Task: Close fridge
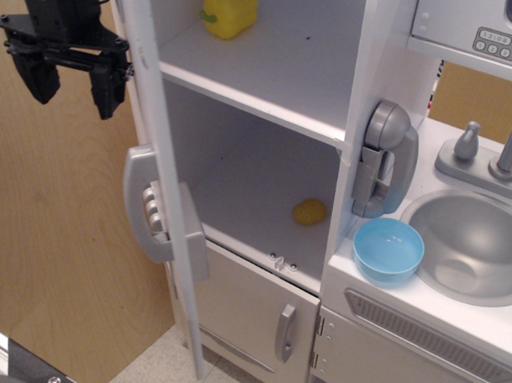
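Fridge (pixel 267 116) door (pixel 160 180) is swung wide open, edge-on to me, standing tall and vertical with its long grey handle (pixel 142 206) and the button panel (pixel 154 215) facing left, out toward the wood wall. The black gripper (pixel 75 72) hangs fingers-down up top, just left of the door's outer face, jaws spread apart, holding nothing. Further back inside there's a small yellow thing (pixel 310 212) on the lower shelf and a yellow pepper (pixel 229 11) on the upper one.

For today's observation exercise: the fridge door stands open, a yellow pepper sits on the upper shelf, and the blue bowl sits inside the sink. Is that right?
Not quite. The blue bowl sits on the counter beside the sink, not inside it, as the observation.image view shows. The fridge door does stand open, and the yellow pepper is on the upper shelf.
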Available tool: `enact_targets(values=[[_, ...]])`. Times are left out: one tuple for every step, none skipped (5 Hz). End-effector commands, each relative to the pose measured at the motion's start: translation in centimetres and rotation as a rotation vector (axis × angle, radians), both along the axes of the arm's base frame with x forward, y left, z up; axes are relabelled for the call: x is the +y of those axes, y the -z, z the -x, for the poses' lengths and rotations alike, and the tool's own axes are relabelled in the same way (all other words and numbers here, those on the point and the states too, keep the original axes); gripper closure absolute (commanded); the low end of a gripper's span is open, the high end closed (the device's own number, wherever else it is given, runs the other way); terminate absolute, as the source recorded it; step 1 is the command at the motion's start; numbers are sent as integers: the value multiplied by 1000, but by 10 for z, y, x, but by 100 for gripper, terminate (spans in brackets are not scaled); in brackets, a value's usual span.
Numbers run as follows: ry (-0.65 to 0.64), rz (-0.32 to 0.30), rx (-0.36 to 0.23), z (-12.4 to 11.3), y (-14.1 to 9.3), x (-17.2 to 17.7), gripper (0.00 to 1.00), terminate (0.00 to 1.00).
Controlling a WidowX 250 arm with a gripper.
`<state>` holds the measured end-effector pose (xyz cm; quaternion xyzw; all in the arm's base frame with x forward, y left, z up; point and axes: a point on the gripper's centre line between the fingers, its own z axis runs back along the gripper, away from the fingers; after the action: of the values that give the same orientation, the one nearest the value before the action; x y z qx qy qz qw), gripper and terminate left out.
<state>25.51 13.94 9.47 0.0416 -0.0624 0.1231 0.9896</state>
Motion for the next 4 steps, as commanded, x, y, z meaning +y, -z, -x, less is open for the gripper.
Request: enact_targets(values=[[8,-26,-47,-15,-8,-16,0,0],[23,-42,-66,-20,-8,-26,0,0],[26,-24,-48,-26,-9,-37,0,0],[25,-25,-45,-32,-9,-46,0,0]])
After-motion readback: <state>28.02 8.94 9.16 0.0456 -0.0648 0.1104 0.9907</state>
